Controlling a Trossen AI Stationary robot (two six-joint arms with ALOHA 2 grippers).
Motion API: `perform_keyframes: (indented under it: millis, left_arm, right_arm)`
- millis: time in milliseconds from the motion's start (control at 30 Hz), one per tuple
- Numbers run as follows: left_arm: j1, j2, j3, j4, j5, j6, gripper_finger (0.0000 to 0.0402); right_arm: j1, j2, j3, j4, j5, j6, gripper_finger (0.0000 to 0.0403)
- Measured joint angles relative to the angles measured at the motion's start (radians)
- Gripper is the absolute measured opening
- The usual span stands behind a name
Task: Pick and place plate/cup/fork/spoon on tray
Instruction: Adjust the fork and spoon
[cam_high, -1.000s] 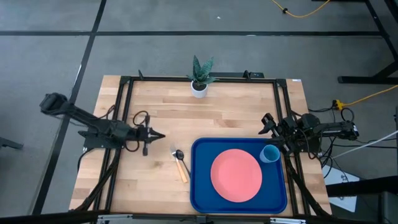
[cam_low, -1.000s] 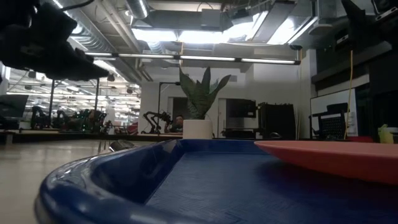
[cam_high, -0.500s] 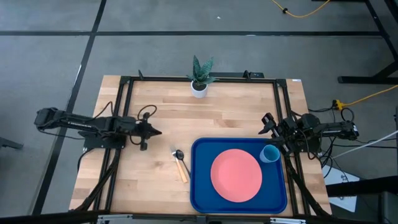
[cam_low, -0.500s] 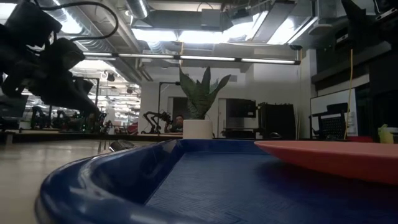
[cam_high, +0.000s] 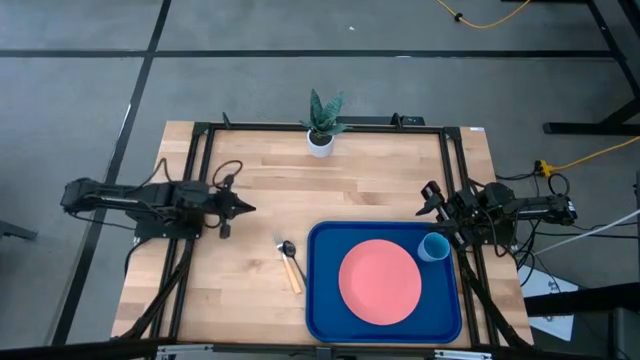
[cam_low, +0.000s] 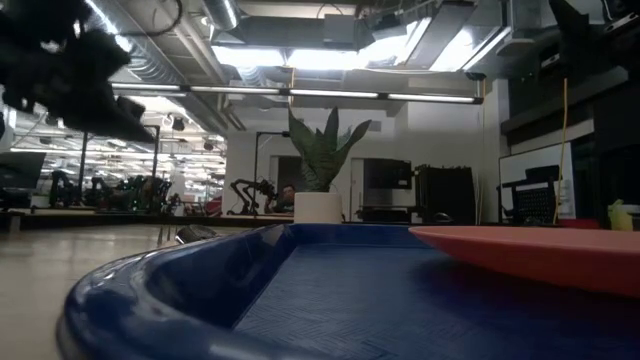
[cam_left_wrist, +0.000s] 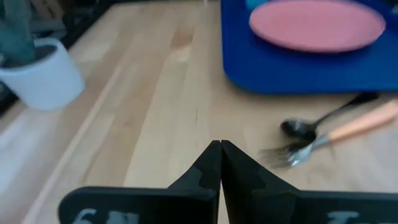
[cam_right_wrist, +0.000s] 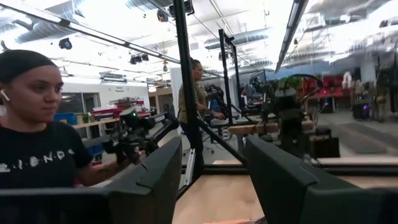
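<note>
The salmon-pink plate (cam_high: 380, 281) lies flat in the deep-blue tray (cam_high: 322, 300) at the table's near right. The light-blue cup (cam_high: 434, 246) stands in the tray's far right corner. The dark spoon (cam_high: 286, 248) and the tan-handled fork (cam_high: 293, 276) lie side by side on the table just left of the tray; they also show in the left wrist view, spoon (cam_left_wrist: 300, 128) and fork (cam_left_wrist: 323, 140). My left gripper (cam_high: 245, 208) is shut and empty above the table, left of and beyond the cutlery. My right gripper (cam_right_wrist: 211, 174) is open and empty at the table's right edge (cam_high: 432, 200), beyond the cup.
A white pot with a green plant (cam_high: 320, 143) stands at the middle of the table's far edge. A black frame (cam_high: 205, 160) runs along the table's sides. Bare wood lies between the plant and the tray. People show in the room beyond (cam_right_wrist: 37, 124).
My left gripper has drawn back toward the table's left edge and a little toward the far edge, away from the spoon and fork. Everything else has stayed in place.
</note>
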Motion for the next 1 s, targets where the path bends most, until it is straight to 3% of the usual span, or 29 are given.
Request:
perform_keyframes:
  millis: [233, 400, 500, 667, 1000]
  left_arm:
    - [-0.013, -0.111, -0.055, 0.070, 0.055, -0.030, 0.0001]
    - [-0.018, -0.157, -0.102, 0.135, 0.063, -0.050, 0.0001]
    - [-0.018, -0.170, -0.103, 0.140, 0.076, -0.009, 0.0001]
    - [-0.018, -0.187, -0.155, 0.275, 0.060, 0.004, 0.0001]
    - [-0.018, -0.182, -0.155, 0.274, 0.051, 0.005, 0.0011]
  right_arm:
    - [0.000, 0.000, 0.000, 0.174, 0.012, -0.166, 0.0182]
    - [0.000, 0.005, 0.038, 0.205, 0.161, -0.189, 0.0182]
    - [0.000, 0.047, 0.105, 0.185, 0.182, -0.168, 0.0182]
    - [0.000, 0.222, 0.249, 0.134, 0.176, -0.192, 0.0182]
    - [0.000, 0.692, 0.542, 0.063, 0.173, -0.160, 0.0182]
